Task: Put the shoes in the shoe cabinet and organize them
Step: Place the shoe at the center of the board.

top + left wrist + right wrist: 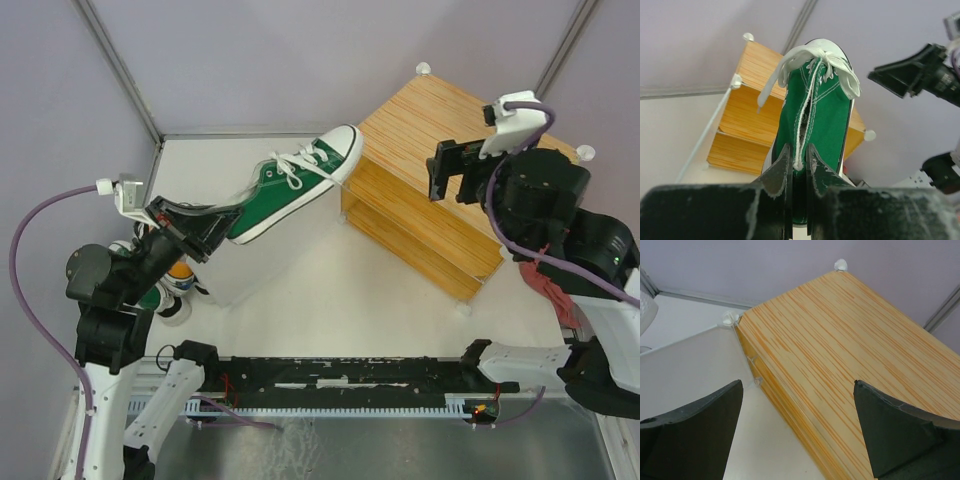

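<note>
My left gripper (190,232) is shut on the heel of a green sneaker (290,188) and holds it in the air. The white toe points at the upper front edge of the shoe cabinet (440,200). In the left wrist view the fingers (782,167) pinch the green sneaker's (815,115) heel, with the cabinet (747,115) beyond. My right gripper (455,170) is open and empty above the cabinet top (840,340). The pale door panel (690,360) stands open on the cabinet's left. More sneakers, one orange (180,272) and one green (155,298), lie beside the left arm, partly hidden.
The door panel (265,262) reaches out from the cabinet toward the left arm. A red object (550,285) lies behind the right arm. Pale purple walls close the table's back and sides. A black rail (340,372) runs along the near edge.
</note>
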